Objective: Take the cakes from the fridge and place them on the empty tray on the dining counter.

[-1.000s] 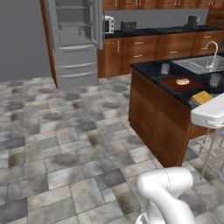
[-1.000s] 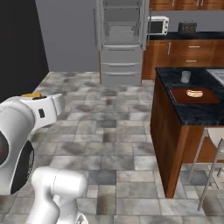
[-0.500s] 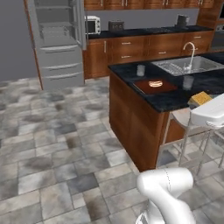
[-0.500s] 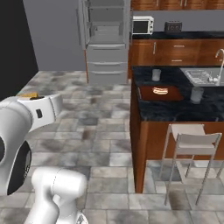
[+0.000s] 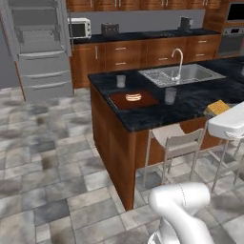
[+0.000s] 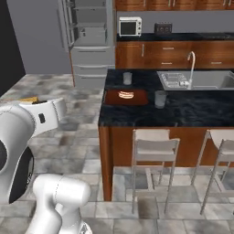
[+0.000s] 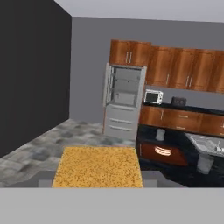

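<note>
Grey stone floor tiles spread across a kitchen lined with brown wooden cabinets point(image 5: 143, 50), where the tall grey fridge point(image 5: 38, 45) stands with its upper doors open. Seen from the hand camera, the gripper point(image 7: 98, 181) is closed on the orange-tan square cake point(image 7: 98, 167), the block sitting wide between the finger tips and hiding most of them; the same cake point(image 5: 217, 107) shows as an orange patch at the end of the white arm in the left base view. Ahead of the gripper and to its right in the hand view lies the dining counter point(image 7: 183, 168), black marbled stone on a wooden base, with the fridge point(image 7: 124, 103) well beyond it against the grey wall. On the counter point(image 6: 192, 112) rests a reddish-brown square board point(image 6: 126, 97) carrying a small striped item, with one grey cup point(image 6: 127, 78) behind it and another cup point(image 6: 160, 98) just beside it. Farther along the counter are the sink point(image 6: 196, 80) and its curved faucet point(image 6: 191, 64). Two stools point(image 6: 153, 151) stand against the counter's near side. A white microwave point(image 6: 130, 26) sits on the back worktop beside the fridge.
</note>
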